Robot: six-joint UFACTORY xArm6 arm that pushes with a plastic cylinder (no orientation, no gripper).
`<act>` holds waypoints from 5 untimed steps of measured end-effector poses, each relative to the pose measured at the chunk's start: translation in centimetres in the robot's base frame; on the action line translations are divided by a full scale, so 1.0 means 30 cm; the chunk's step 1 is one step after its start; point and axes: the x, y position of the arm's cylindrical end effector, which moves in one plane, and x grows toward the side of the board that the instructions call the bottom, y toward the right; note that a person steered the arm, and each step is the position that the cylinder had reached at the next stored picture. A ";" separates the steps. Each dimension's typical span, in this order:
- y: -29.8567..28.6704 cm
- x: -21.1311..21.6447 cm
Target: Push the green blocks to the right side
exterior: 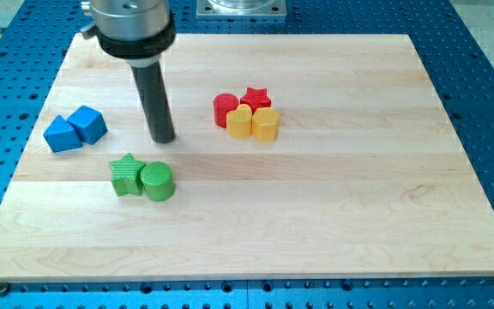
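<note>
Wooden board [333, 223] on a blue perforated bench; no writing legible.
My tip [163, 139], jawless, stands just above two touching green blocks: green star [127, 174], green cylinder [157, 181].

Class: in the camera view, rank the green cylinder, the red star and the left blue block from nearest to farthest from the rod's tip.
Measured from my tip:
1. Green cylinder, just below it, toward the view's bottom.
2. Red star, off to the view's right and slightly higher.
3. Left blue block, far toward the view's left.

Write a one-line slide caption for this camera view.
My tip rests just above the touching green star and green cylinder, left of centre on the wooden board.
</note>
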 end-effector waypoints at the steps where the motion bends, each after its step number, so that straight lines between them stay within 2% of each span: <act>1: 0.013 0.041; 2: -0.010 0.062; 3: -0.057 -0.108; 4: -0.189 0.040; 5: -0.198 0.197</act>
